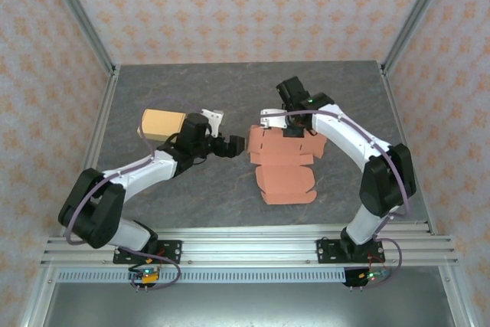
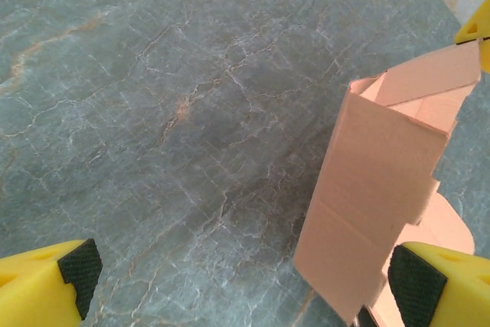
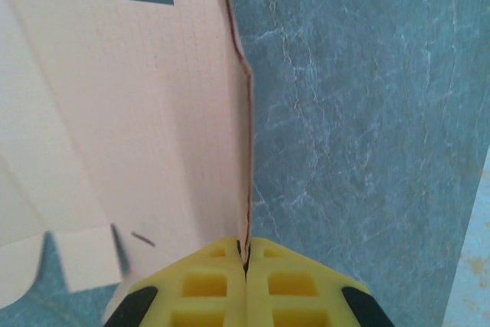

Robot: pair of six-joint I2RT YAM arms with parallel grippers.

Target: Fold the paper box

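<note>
**Right jaws pinched on a raised panel, left jaws wide beside the box**

My right gripper [image 1: 294, 130] is clenched on a thin upright panel of the salmon-pink, part-unfolded paper box [image 1: 283, 170]. In the right wrist view my two yellow fingers [image 3: 200, 290] meet with only the sheet's edge between them. The panel runs straight away from the pinch. The rest of the sheet spreads to the left, with slots cut along its far edge and a small tab near my fingers.

The paper box lies on the grey marbled table top [image 1: 207, 198], right of centre, between my two arms. Most of it is flat: a flap with rounded corners points toward the near edge, with layered panels behind it. The far part stands up where my right gripper holds it.

My left gripper [image 1: 232, 146] is released, jaws spread wide, nothing between them. It hovers above the table, just beside the box's left edge. From above I cannot tell whether it touches.

In the left wrist view the black pads [image 2: 80, 266] show at both lower corners with bare table between them. A raised, creased wall of the box stands close by my right-hand finger; contact unclear. At the top right corner of that view, a yellow fingertip nips the wall's upper corner.

A closed tan cardboard box [image 1: 162, 124] rests left of centre, behind my left wrist, apart from the paper box.
</note>
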